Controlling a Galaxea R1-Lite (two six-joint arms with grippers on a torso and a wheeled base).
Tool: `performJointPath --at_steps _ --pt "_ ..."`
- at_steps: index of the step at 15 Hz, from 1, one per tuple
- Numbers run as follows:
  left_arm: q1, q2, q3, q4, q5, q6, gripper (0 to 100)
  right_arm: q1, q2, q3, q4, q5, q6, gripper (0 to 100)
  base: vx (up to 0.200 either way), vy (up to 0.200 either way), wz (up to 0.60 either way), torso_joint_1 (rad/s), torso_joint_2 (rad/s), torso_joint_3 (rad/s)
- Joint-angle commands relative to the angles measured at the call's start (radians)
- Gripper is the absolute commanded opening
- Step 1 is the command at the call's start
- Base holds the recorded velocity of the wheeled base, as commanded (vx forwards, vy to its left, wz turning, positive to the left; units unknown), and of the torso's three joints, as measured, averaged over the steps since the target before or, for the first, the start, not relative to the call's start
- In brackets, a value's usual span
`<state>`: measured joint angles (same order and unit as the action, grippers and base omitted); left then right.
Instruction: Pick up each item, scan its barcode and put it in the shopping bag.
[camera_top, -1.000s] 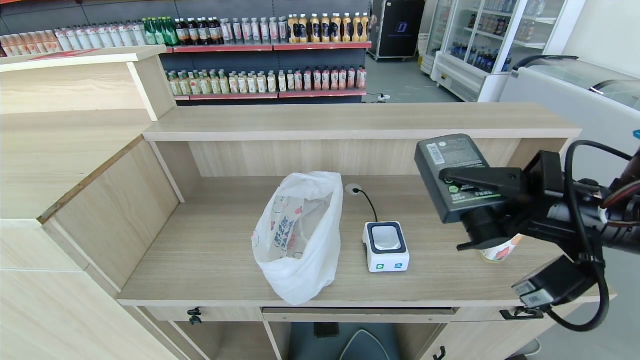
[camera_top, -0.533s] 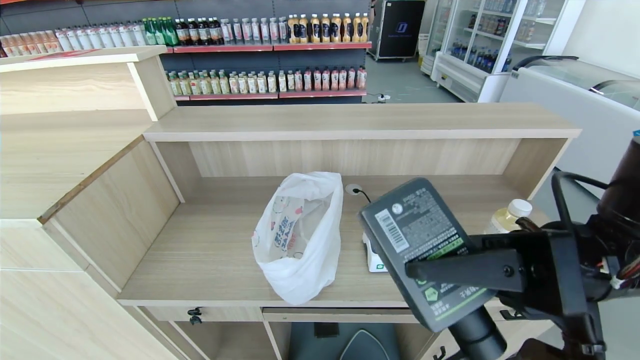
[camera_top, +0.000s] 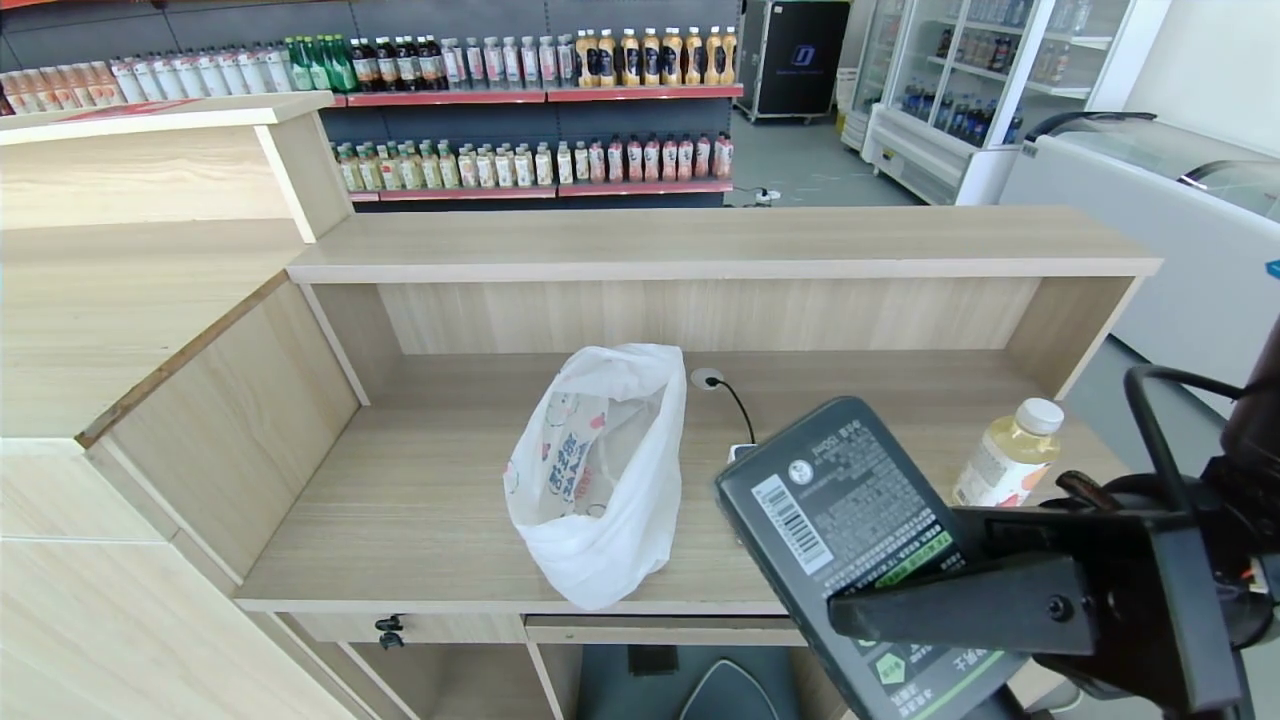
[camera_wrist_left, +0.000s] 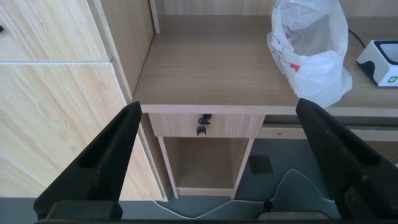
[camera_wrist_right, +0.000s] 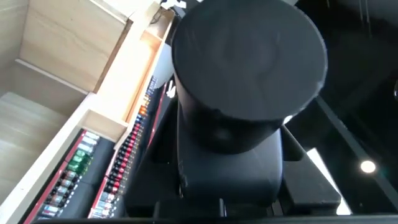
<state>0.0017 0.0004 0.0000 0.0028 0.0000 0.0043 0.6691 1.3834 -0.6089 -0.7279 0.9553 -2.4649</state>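
Right of the white plastic shopping bag (camera_top: 600, 470), and nearer to me, my right gripper (camera_top: 890, 605) is clamped on a flat dark-grey plastic container (camera_top: 850, 520). It hangs above the front edge of the light wooden checkout counter (camera_top: 400, 500). I've got it tilted, and its white barcode label (camera_top: 793, 510) faces up toward the head camera. Through the right wrist camera I'm looking at its round black cap (camera_wrist_right: 249, 56) end on.

Tucked behind the container, just right of the bag, is the white barcode scanner (camera_top: 742, 452). I see a sliver of it from the head and more of it from the left wrist (camera_wrist_left: 380, 61). A black cable (camera_top: 735, 400) runs from it toward the back of the counter.

Further right of the bag, well apart from it, a clear plastic bottle of pale yellow drink with a white cap (camera_top: 1008, 458) stands upright on the counter.

The bag itself sits mid-counter with its mouth open and printed packaging showing through the plastic (camera_wrist_left: 309, 50).

My left gripper (camera_wrist_left: 217, 107) is held well above counter height, in front of the counter and left of the bag. Its fingers are spread wide with nothing between them.
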Motion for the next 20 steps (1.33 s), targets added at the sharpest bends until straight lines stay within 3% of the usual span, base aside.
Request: performJointPath --at_steps 1,15,16,17,18,19,20 --pt "0.0 0.0 0.0 0.0 0.0 0.0 100 0.0 -0.014 0.008 0.001 0.0 0.001 0 0.0 0.0 0.0 0.0 0.0 0.0" --pt "0.0 0.0 0.0 0.0 0.0 0.0 100 -0.002 -0.026 0.008 -0.001 -0.001 0.027 0 0.0 0.0 0.0 0.0 0.0 0.0" --pt "0.0 0.0 0.0 0.0 0.0 0.0 100 -0.02 -0.029 -0.014 -0.002 -0.015 0.099 0 0.0 0.0 0.0 0.0 0.0 0.0" --pt "0.0 0.0 0.0 0.0 0.0 0.0 100 -0.131 -0.052 -0.023 -0.001 -0.098 0.27 0 0.0 0.0 0.0 0.0 0.0 0.0" --pt "0.0 0.0 0.0 0.0 0.0 0.0 100 -0.131 -0.052 -0.023 -0.001 -0.098 0.27 0 0.0 0.0 0.0 0.0 0.0 0.0" --pt "0.0 0.0 0.0 0.0 0.0 0.0 100 -0.399 -0.162 0.028 0.091 -0.429 0.781 0 0.0 0.0 0.0 0.0 0.0 0.0" --pt "0.0 0.0 0.0 0.0 0.0 0.0 100 -0.476 -0.195 0.026 0.191 -0.566 1.038 0 0.0 0.0 0.0 0.0 0.0 0.0"
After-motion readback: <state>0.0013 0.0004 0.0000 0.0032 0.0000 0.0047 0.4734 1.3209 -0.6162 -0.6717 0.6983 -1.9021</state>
